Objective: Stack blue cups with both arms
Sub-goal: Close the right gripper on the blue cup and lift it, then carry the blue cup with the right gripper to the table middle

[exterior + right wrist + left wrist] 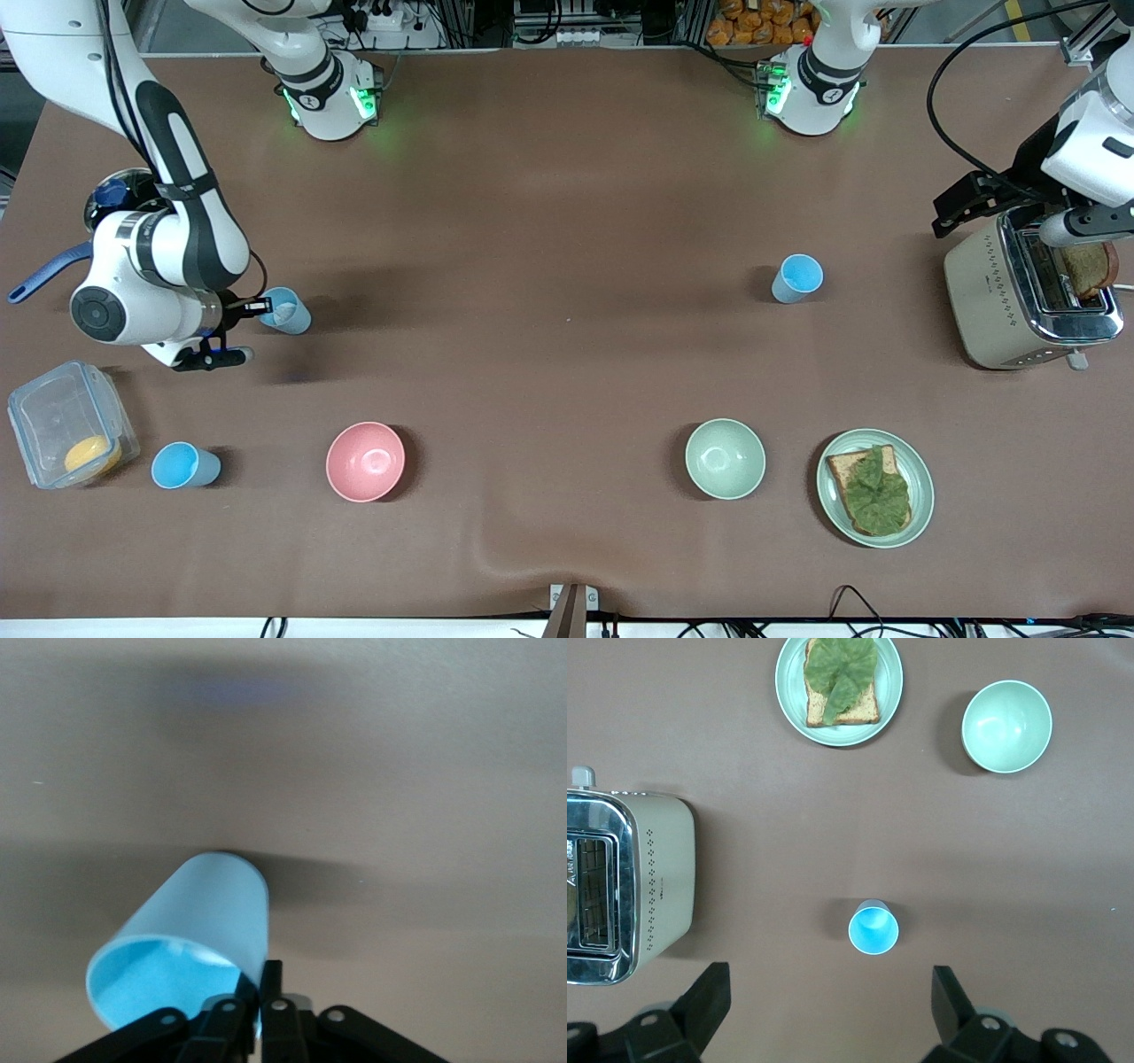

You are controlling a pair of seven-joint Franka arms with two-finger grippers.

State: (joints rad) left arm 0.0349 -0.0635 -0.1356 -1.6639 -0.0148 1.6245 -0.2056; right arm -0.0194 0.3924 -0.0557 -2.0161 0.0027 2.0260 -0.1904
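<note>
The right pincer (251,307) is low at the right arm's end of the brown desk (549,221), its fingers (270,997) pressed together on the rim of a small tapered pale-blue plastic cup with a whitish inside (286,310). The wall of that cup sits between the two fingers, and in the right wrist view the cup looks tilted, with its mouth toward the pincer.

The left pincer (828,1001) hangs in the air with its fingers spread wide, over the desk near a silver-and-cream toaster (1028,297) at the left arm's end. A second cup, a brighter sky-blue tumbler (797,278), stands upright on the desk between the spread fingers as the left wrist view shows it, well below them and untouched. A third small blue cup (183,465) stands nearer to the front camera than the pinched one, just beside a clear plastic lidded box (66,424) that holds something round and yellow-orange.

A slice of brown toast (1090,268) sticks up out of the toaster's slot. A round pink bowl (365,461) and a round pale green bowl (725,458) stand nearer to the front camera, well apart, each with nothing visible inside. Beside the green bowl, toward the left arm's end, a pale green plate (921,487) carries a slice of bread topped with a green leaf (873,490).
</note>
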